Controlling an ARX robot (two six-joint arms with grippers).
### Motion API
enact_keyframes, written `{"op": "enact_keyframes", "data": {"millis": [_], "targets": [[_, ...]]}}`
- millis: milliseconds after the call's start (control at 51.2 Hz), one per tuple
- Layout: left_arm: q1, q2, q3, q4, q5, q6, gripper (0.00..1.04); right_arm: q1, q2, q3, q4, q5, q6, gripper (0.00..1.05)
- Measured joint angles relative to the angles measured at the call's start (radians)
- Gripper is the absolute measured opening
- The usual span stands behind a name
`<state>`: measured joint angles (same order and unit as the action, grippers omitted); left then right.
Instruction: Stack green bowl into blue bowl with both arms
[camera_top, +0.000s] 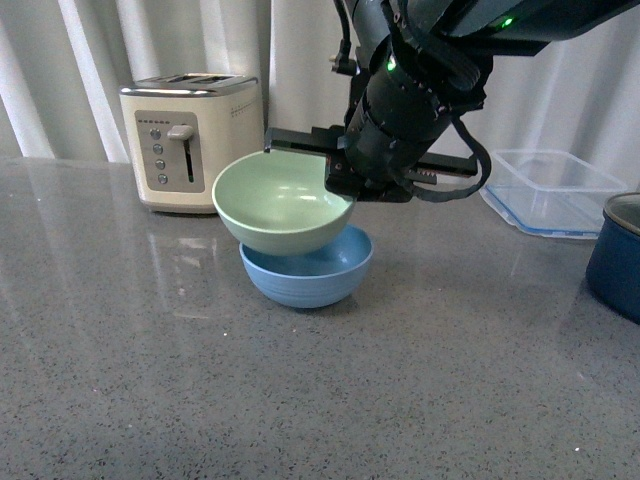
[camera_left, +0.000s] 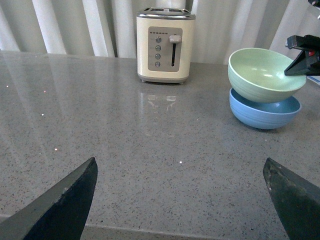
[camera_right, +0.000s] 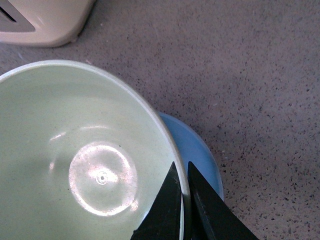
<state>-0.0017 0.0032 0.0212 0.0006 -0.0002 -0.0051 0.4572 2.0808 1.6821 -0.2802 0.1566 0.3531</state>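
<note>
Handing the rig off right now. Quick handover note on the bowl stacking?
Right gripper: shut on the green bowl rim, one finger inside, one outside.
Left gripper: open, empty, away from the bowls.
Green bowl is tilted, its base down in the blue bowl, which sits on the counter near the toaster.
Done: green bowl picked and brought over the blue.
Left: level it, release, retreat.

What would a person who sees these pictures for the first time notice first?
The right gripper pinches the rim of the tilted green bowl, low over the blue bowl, in the middle of the counter. A cream toaster stands further back; the left gripper hangs open, away from both.
</note>
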Motion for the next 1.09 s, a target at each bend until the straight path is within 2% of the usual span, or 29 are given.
{"op": "enact_keyframes", "data": {"millis": [234, 469, 567, 645, 703, 723, 742, 781, 821, 957, 1094], "targets": [[0.000, 0.000, 0.000, 0.000, 0.000, 0.000, 0.98, 0.000, 0.013, 0.000, -0.023, 0.003, 0.003, 0.01], [0.000, 0.000, 0.000, 0.000, 0.000, 0.000, 0.98, -0.008, -0.022, -0.049, 0.032, 0.010, 0.014, 0.32], [0.000, 0.000, 0.000, 0.000, 0.000, 0.000, 0.98, -0.021, -0.089, -0.119, 0.095, -0.017, 0.013, 0.47], [0.000, 0.000, 0.000, 0.000, 0.000, 0.000, 0.98, -0.045, -0.206, -0.243, 0.250, -0.070, 0.007, 0.61], [0.000, 0.000, 0.000, 0.000, 0.000, 0.000, 0.98, -0.079, -0.372, -0.439, 0.532, -0.121, -0.048, 0.75], [0.000, 0.000, 0.000, 0.000, 0.000, 0.000, 0.98, -0.086, -0.417, -0.495, 0.606, -0.118, -0.068, 0.78], [0.000, 0.000, 0.000, 0.000, 0.000, 0.000, 0.98, -0.091, -0.483, -0.576, 0.706, -0.072, -0.107, 0.80], [0.000, 0.000, 0.000, 0.000, 0.000, 0.000, 0.98, -0.103, -0.583, -0.701, 0.835, 0.066, -0.190, 0.71], [0.000, 0.000, 0.000, 0.000, 0.000, 0.000, 0.98, -0.122, -0.660, -0.812, 0.917, 0.147, -0.246, 0.63], [0.000, 0.000, 0.000, 0.000, 0.000, 0.000, 0.98, -0.200, -0.767, -1.115, 1.012, 0.098, -0.332, 0.31], [0.000, 0.000, 0.000, 0.000, 0.000, 0.000, 0.98, -0.249, -0.882, -1.265, 1.056, 0.042, -0.347, 0.02]]}}
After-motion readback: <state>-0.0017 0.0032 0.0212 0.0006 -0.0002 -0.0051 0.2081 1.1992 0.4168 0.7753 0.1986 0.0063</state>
